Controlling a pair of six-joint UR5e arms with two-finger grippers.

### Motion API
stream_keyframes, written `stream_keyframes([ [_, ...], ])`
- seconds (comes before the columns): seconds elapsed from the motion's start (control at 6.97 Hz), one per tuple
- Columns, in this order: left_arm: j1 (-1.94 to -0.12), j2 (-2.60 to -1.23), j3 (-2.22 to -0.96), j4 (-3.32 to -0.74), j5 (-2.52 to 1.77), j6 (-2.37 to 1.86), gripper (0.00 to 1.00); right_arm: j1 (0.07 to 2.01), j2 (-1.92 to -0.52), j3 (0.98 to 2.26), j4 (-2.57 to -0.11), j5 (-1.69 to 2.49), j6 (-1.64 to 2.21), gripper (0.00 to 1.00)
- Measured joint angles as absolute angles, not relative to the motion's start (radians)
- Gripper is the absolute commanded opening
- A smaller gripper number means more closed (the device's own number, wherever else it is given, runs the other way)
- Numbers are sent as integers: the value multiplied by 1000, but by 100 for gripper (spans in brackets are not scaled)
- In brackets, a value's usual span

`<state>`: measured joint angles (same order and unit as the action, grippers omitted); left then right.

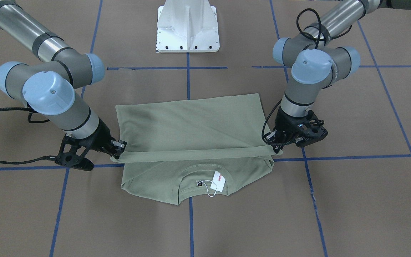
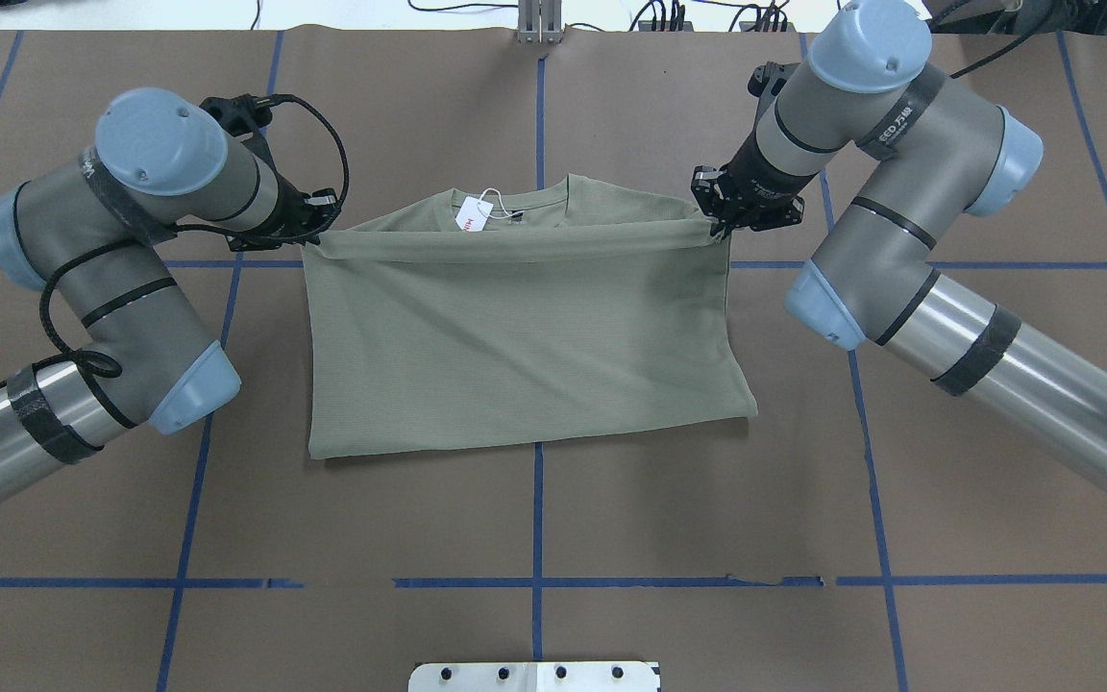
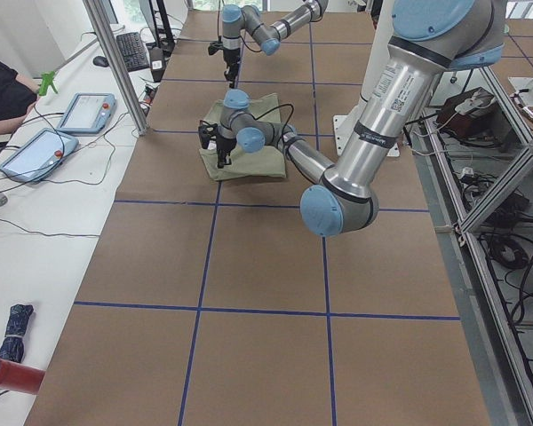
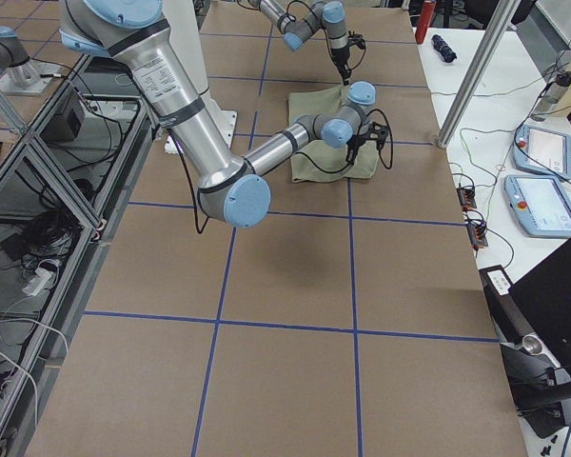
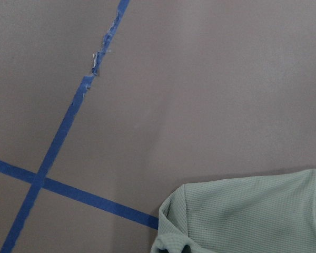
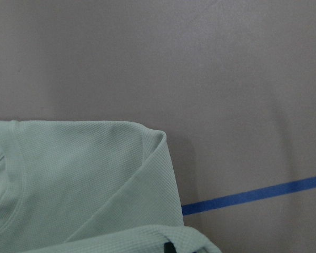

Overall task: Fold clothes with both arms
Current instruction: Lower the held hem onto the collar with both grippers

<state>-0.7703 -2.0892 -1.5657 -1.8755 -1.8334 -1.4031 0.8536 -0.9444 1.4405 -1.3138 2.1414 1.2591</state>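
Table (image 2: 899, 481): brown, blue tape grid (image 2: 537, 519). Shirt (image 2: 525, 336): at table centre, half folded, long axis left-right across table, collar toward side far from robot. Left gripper (image 2: 315, 227): clamped on one corner of raised fold edge. Right gripper (image 2: 719, 223): clamped on other corner, edge taut between. Hang tag (image 2: 470, 214): at collar.

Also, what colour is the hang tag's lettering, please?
Red, on the white hang tag; clearest in the front-facing view.

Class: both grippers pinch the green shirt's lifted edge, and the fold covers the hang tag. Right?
No. The left gripper and right gripper pinch the shirt by its edge, but the hang tag lies uncovered at the collar; the front-facing view shows it.
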Motion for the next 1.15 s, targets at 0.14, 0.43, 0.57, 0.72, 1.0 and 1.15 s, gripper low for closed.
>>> stream_keyframes([
  [0.14, -770, -2103, -1541, -1876, -1832, -1403, 0, 863, -924, 1413, -1313, 2141, 1258, 0],
  [0.43, -769, -2115, -1513, -1877, -1830, -1404, 0, 874, -903, 1387, -1313, 2140, 1258, 0],
  [0.57, -769, -2117, -1507, -1878, -1826, -1404, 0, 876, -898, 1379, -1312, 2134, 1258, 0],
  [0.72, -769, -2118, -1501, -1879, -1820, -1404, 0, 876, -886, 1361, -1310, 2124, 1258, 0],
  [1.0, -769, -2120, -1497, -1880, -1814, -1404, 0, 876, -865, 1331, -1306, 2111, 1258, 0],
  [1.15, -769, -2120, -1496, -1881, -1814, -1404, 0, 877, -860, 1325, -1305, 2108, 1257, 0],
])
